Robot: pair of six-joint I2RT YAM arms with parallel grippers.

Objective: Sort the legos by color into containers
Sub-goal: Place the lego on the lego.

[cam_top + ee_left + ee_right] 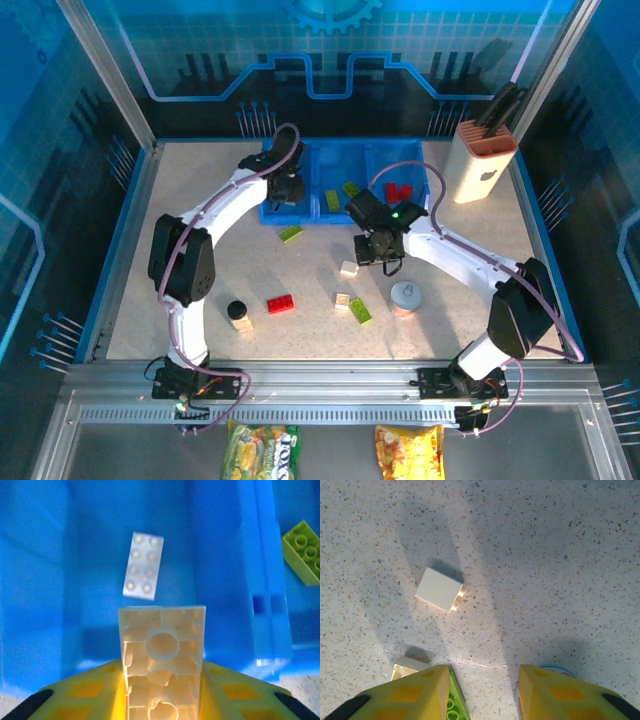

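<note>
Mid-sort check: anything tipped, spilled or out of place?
Nothing spilled or damaged. One small cream plastic brick lies tipped on its side on the speckled table, studs pointing sideways, just ahead of the right gripper. The left gripper holds a white plastic brick squarely.

Clearances about the blue tray. Left compartment: blocked above by the left gripper clamping a white brick. Right side: upright knife block. Front: right gripper, loose bricks, silver-topped can, black-lidded jar; bare tabletop between them.
</note>
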